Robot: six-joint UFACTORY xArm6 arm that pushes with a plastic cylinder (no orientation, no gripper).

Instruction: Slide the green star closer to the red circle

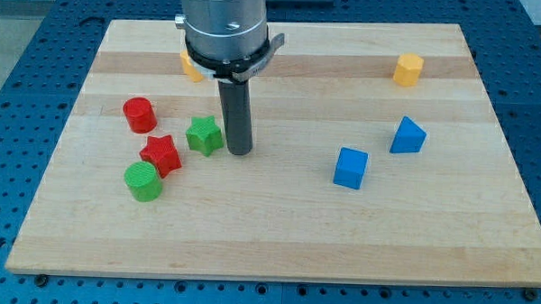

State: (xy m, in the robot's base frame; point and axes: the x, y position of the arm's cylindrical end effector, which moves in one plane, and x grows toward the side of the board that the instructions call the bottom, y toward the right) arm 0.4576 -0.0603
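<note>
The tool is a bare rod – no jaws; my tip (240, 152) stands just right of the green star (204, 135), which lies lower right of the red circle (139, 115), near the red star (160, 154).

The board (276, 242) is pale wood with a smooth, matt finish and lengthwise grain bands, one darker strip running across the upper part of the frame. Around it lies a blue metal-looking table (11, 89) perforated with regular holes. The green star (204, 134), red circle (139, 115), red star (160, 154) and green circle (144, 181) look like matt plastic with fine ridged surfaces. The rod ending in my tip (240, 153) is dark and dull; its collar above (222, 28) is brushed grey metal.
</note>
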